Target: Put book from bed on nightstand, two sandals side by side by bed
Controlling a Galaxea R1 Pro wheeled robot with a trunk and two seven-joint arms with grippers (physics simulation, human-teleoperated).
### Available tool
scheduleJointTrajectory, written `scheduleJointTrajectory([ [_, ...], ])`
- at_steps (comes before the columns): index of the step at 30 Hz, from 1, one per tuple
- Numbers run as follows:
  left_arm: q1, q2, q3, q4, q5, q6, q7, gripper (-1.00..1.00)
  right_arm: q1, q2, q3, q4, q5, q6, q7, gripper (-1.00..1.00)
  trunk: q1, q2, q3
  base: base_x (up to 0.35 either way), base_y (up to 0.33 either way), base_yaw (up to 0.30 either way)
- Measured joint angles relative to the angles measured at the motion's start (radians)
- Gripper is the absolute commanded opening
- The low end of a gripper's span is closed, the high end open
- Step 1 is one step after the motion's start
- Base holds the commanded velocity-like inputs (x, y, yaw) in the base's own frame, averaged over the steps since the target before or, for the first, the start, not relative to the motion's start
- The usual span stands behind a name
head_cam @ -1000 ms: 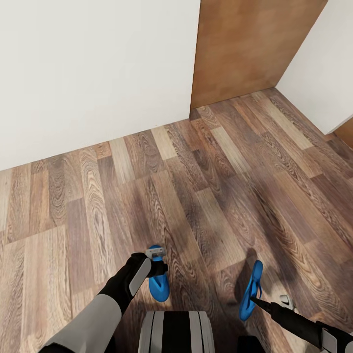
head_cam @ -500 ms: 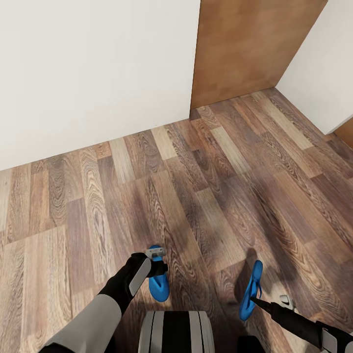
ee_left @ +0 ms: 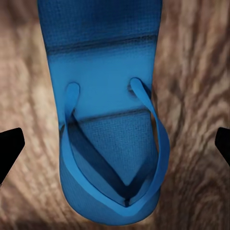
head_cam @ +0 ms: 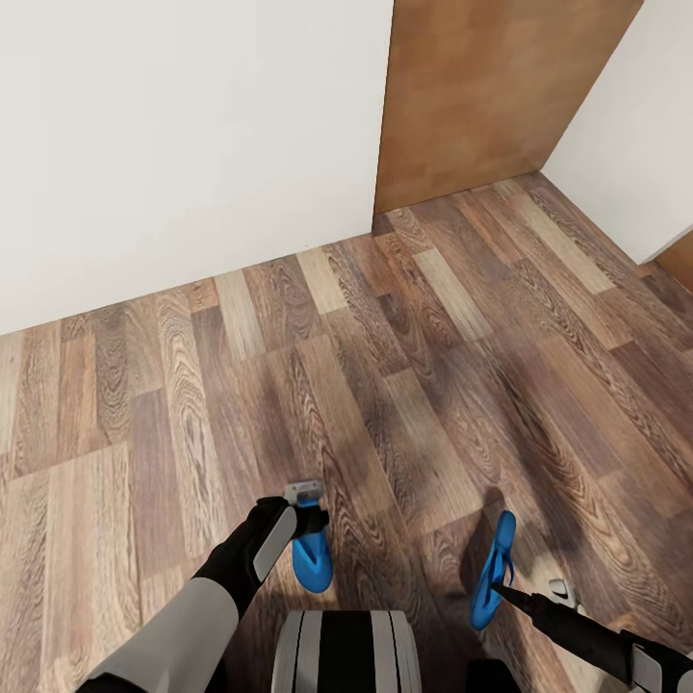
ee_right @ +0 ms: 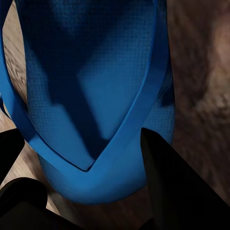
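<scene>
Two bright blue sandals are near my base on the wood-plank floor. One sandal (head_cam: 314, 566) (ee_left: 108, 143) lies flat, straps up. My left gripper (head_cam: 307, 512) (ee_left: 115, 148) hangs open just above it, a dark fingertip (ee_left: 9, 148) on either side and apart from it. The other sandal (head_cam: 493, 568) (ee_right: 91, 96) stands on edge, lifted off the floor, with my right gripper (head_cam: 501, 587) (ee_right: 81, 139) shut on its toe end. The book, the bed and the nightstand are out of view.
A white wall (head_cam: 183, 144) runs along the far left. A brown wooden panel (head_cam: 481, 96) stands behind, with another white wall (head_cam: 635, 125) at the right. Open plank floor (head_cam: 414, 337) stretches ahead. My own base (head_cam: 346, 654) sits at the near edge.
The left sandal's tip no longer pokes out beyond the left gripper; the gripper has shifted slightly forward over the sandal, which has not moved. The right arm and its sandal have not moved.
</scene>
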Motion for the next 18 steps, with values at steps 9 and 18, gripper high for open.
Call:
scheduleJointTrajectory([
  [9,0.000,0.000,0.000,0.000,0.000,-0.008,0.000,1.00,0.000,0.000,0.001,0.000,0.000,0.000,0.000,-1.00,0.001,0.000,-0.004,0.000,0.000,0.000],
  [18,0.000,0.000,0.000,0.000,-0.001,-0.008,0.000,1.00,0.000,0.000,0.000,0.000,0.000,0.000,0.000,-1.00,0.003,-0.002,-0.027,0.000,0.000,0.000],
])
